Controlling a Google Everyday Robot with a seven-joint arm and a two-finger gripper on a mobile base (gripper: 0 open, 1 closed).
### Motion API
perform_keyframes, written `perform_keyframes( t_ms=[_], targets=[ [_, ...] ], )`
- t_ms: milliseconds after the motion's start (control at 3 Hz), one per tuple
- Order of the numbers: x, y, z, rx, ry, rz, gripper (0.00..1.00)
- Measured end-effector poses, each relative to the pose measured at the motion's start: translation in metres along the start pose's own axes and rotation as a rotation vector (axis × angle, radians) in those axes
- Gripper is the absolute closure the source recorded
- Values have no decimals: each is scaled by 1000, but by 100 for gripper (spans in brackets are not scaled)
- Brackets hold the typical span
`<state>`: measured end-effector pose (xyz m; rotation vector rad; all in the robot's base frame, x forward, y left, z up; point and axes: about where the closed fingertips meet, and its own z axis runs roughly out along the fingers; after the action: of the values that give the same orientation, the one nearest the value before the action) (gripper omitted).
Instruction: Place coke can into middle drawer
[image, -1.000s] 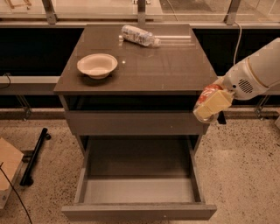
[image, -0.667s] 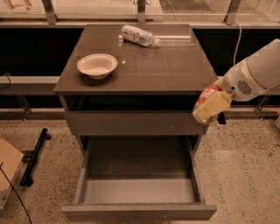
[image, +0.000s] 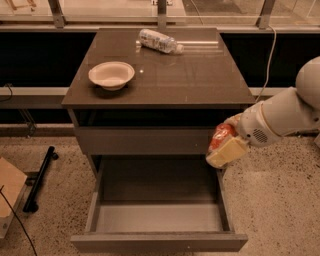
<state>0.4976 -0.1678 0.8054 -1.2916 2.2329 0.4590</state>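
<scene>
The coke can (image: 220, 136) is red-orange and sits in my gripper (image: 226, 146), whose pale fingers (image: 229, 152) are shut around it. The gripper hangs at the cabinet's right side, above the right wall of the middle drawer (image: 159, 218). That drawer is pulled out wide, and its pale grey floor is bare. My white arm (image: 282, 115) reaches in from the right edge of the view.
A white bowl (image: 111, 75) and a clear plastic bottle (image: 159, 41) lie on the cabinet top (image: 200, 75). A closed drawer front (image: 145, 141) sits above the open one. A black bar (image: 40, 177) and a cardboard piece (image: 9, 185) lie on the floor at left.
The gripper with the can has moved slightly down and left, closer to the open drawer.
</scene>
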Motion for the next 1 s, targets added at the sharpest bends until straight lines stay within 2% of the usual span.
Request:
perform_keyframes(
  t_ms=[333,667,1000],
  targets=[
    [21,10,41,-59,1,-16,100],
    [40,13,87,-123,-15,-26,100],
    [54,11,118,-170,-28,-14,100]
  ],
)
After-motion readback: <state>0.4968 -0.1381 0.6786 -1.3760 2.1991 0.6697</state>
